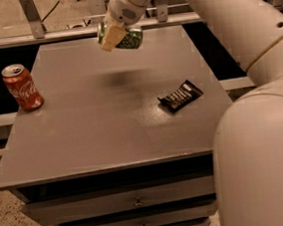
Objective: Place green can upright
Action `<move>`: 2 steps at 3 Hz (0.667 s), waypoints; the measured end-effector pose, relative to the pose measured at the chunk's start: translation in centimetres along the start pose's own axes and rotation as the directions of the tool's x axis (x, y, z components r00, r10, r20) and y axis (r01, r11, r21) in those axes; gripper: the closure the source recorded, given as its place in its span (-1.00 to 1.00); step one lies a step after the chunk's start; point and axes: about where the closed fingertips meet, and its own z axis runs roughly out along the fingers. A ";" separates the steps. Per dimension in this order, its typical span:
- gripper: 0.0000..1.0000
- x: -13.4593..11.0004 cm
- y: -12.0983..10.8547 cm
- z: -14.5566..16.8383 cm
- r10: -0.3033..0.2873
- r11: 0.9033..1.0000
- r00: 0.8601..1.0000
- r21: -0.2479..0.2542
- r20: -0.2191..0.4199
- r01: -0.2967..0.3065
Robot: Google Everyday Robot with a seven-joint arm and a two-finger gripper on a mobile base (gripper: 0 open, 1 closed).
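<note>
Above the far part of the surface, the green can is held in the air by the gripper, which is closed around it. The can is seen lying on its side, not standing. It is best turned until its top points up. Then it should be brought down slowly onto a bare spot below. The red can at the left and the black wrapper at the right should be kept clear of. The can should be let go only when its bottom sits flat.
</note>
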 end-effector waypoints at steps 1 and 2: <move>1.00 1.2 -0.6 -5.7 0.022 1.000 0.970 0.009 0.241 -0.024; 1.00 2.5 -0.7 -8.6 0.061 0.998 0.913 -0.017 0.402 -0.059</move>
